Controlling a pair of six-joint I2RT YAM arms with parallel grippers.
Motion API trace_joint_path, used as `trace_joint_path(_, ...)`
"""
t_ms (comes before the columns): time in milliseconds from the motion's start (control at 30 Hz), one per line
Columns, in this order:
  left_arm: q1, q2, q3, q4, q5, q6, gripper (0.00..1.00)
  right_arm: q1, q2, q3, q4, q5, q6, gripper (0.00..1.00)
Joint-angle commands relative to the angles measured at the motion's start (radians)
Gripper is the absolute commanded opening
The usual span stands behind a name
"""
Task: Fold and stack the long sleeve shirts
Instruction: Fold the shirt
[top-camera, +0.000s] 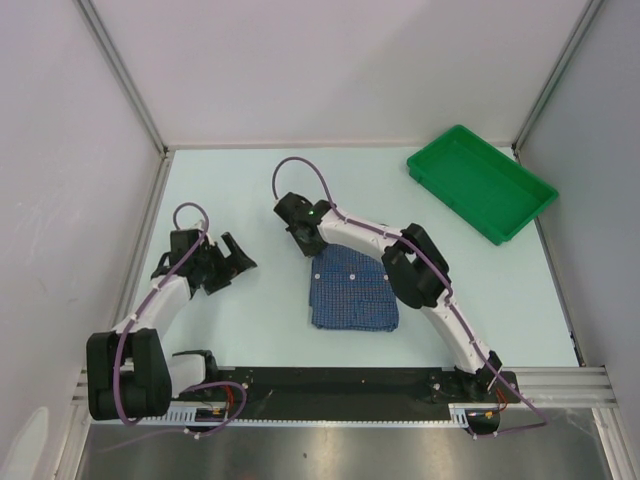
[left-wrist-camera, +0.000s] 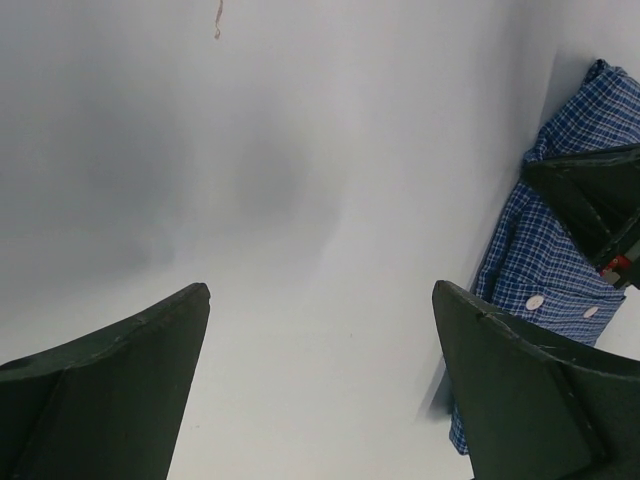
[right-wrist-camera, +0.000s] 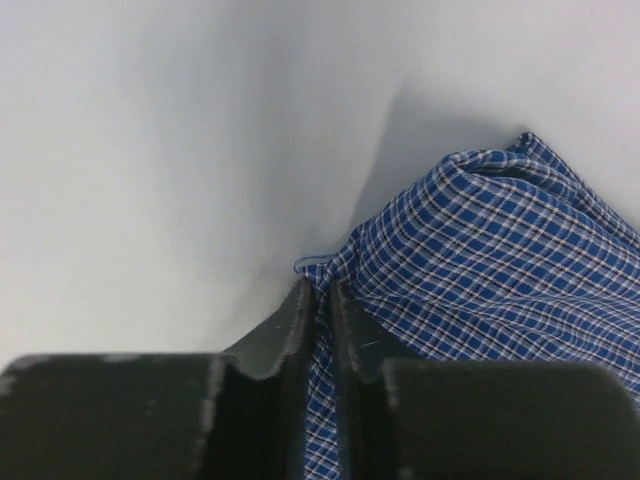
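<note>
Left gripper (top-camera: 235, 262) hung above the bare table (top-camera: 250, 335) toward its left edge, fingers spread wide and nothing between them. In the left wrist view the two dark fingers (left-wrist-camera: 130, 380) stood well apart over the pale surface.

Near the middle of the table, closer to the near edge than the far one, lay the long sleeve shirt (top-camera: 350, 295), a folded blue checked bundle roughly square in outline, with small white buttons showing across the middle.

At the shirt's far left corner the right gripper (top-camera: 300, 232) reached down, its arm crossing over the cloth's right side. The right wrist view showed its fingers pressed nearly together, pinching a raised fold of the blue check between them.

A green tray (top-camera: 475, 180) sat at an angle in the far right corner, well apart from the shirt.
</note>
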Motion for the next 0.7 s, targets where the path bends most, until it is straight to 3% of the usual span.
trace_joint_path(0,-0.011,0.013,0.036,-0.003,-0.006,0.003,0.98,-0.019,0.077,0.006,-0.040,-0.045,0.048,0.02)
trace_joint_path(133,-0.109,0.033,0.017,0.096,0.108,0.029,0.96,-0.051,0.024,0.016,-0.040,-0.128,0.054,0.00)
trace_joint_path(233,-0.177,0.091,-0.024,0.285,0.276,0.029,0.98,-0.091,-0.013,0.006,-0.017,-0.228,0.079,0.00)
trace_joint_path(267,-0.186,0.126,-0.035,0.369,0.395,0.014,0.98,-0.098,-0.037,0.002,-0.003,-0.242,0.091,0.00)
trace_joint_path(400,-0.255,0.318,-0.001,0.578,0.438,-0.039,0.97,-0.134,-0.079,-0.018,0.034,-0.357,0.116,0.00)
trace_joint_path(667,-0.350,0.554,0.020,0.880,0.459,-0.196,0.97,-0.177,-0.110,-0.032,0.048,-0.409,0.145,0.00)
